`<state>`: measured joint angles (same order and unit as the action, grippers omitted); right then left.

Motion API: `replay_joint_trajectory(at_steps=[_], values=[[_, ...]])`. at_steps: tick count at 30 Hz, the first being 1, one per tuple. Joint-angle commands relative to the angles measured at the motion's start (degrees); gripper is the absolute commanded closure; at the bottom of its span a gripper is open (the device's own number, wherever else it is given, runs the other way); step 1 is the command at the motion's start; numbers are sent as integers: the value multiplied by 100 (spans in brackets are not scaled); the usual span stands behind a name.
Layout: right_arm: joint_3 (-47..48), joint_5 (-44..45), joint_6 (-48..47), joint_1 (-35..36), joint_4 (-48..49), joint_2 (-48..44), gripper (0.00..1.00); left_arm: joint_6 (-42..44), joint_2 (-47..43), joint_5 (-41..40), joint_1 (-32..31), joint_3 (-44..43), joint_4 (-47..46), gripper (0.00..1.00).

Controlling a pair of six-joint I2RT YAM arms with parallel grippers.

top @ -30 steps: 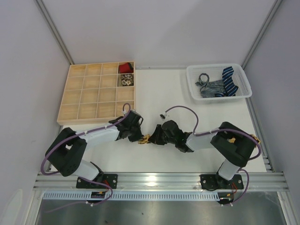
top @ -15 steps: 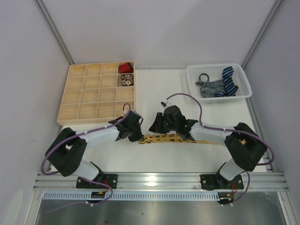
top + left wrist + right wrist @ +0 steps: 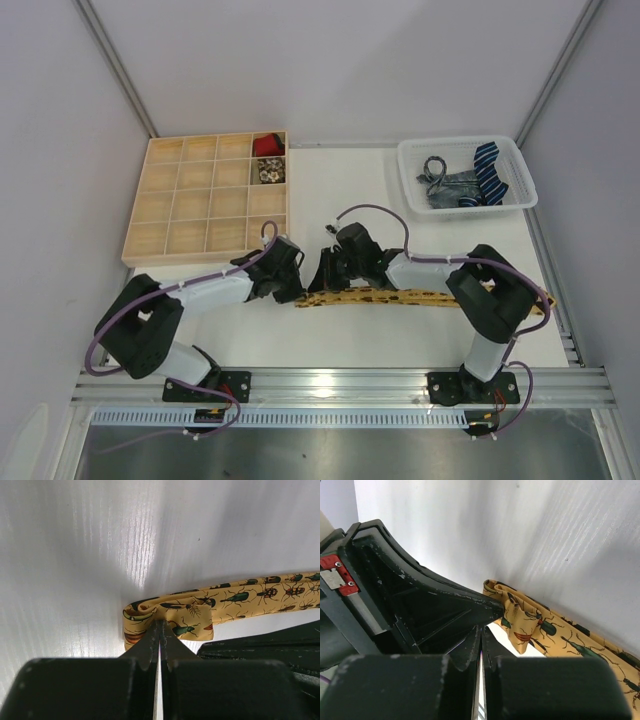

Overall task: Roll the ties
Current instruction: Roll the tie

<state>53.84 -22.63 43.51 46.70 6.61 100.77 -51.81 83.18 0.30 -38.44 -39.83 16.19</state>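
On the white worktop, my left tool pinches the yellow tie at its fold; my right tool looks closed.

No lettering, label, brand, number or sign can be read in any of the views.

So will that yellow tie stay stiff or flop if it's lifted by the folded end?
Probably floppy: the yellow tie lies flat and its end folds softly. Likely light, being thin fabric. The loose fold may unroll if released.
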Motion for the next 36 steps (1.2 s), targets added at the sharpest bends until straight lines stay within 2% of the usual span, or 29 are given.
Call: replay_joint_trajectory(at_steps=[1,17,18,24,36], values=[[109,-136,-9,-11,24,56,95,198,-153,-161,29,125,236,100],[-216,4,-97,-38,173,356,98,250,-319,-196,20,125,262,100],[-277,31,-88,-29,209,338,98,285,-346,-205,20,125,280,99],[-796,198,88,-3,516,206,100,347,-697,-390,20,3,438,75],[-542,84,18,-99,455,268,100,294,-531,-117,12,116,131,78]])
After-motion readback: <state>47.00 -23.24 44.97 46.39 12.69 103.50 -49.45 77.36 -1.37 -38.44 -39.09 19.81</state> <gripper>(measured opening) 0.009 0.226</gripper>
